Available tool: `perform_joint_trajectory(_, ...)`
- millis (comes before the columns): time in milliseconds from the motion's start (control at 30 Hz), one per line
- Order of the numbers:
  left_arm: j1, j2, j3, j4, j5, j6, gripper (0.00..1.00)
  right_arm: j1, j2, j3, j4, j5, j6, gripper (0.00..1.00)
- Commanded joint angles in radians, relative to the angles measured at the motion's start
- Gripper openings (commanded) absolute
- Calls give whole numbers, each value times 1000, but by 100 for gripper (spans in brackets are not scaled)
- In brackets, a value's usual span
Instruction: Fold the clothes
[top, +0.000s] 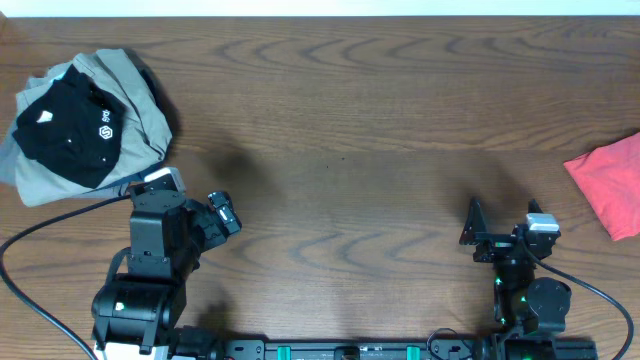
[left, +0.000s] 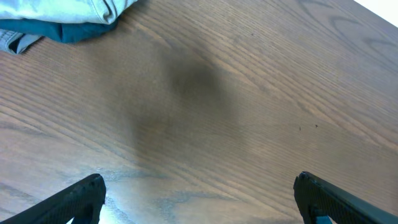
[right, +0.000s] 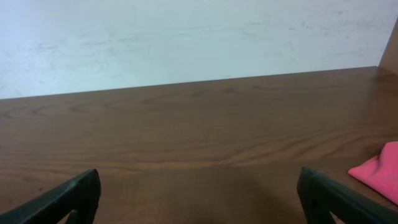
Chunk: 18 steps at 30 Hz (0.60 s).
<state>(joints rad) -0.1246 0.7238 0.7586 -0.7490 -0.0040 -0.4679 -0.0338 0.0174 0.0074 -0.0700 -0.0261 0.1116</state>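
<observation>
Left gripper (left: 200, 180), wide and empty, sits near clothes pile (top: 80, 120); right gripper (right: 199, 177), likewise, well apart from pink cloth (top: 612, 182).

One clothes pile (top: 85, 125), one pink cloth (top: 612, 185)

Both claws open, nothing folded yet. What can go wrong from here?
1. The black logo-printed garment lies bunched on the crumpled grey garment; a pinch may lift both together.
2. The red cloth runs off the overhead view's right side, so its outline is unknown.
3. The left arm's black cable passes close to the grey garment and may snag it.
</observation>
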Motion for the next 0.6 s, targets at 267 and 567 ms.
perform_joint_trajectory(267,-1,0,-5,2,-8,-2,98,-10,-1,-2,-3,0,-16,99)
perform_joint_trajectory(567,-1,-21,-5,-6,-8,-2,98,-10,-1,-2,-3,0,-16,99)
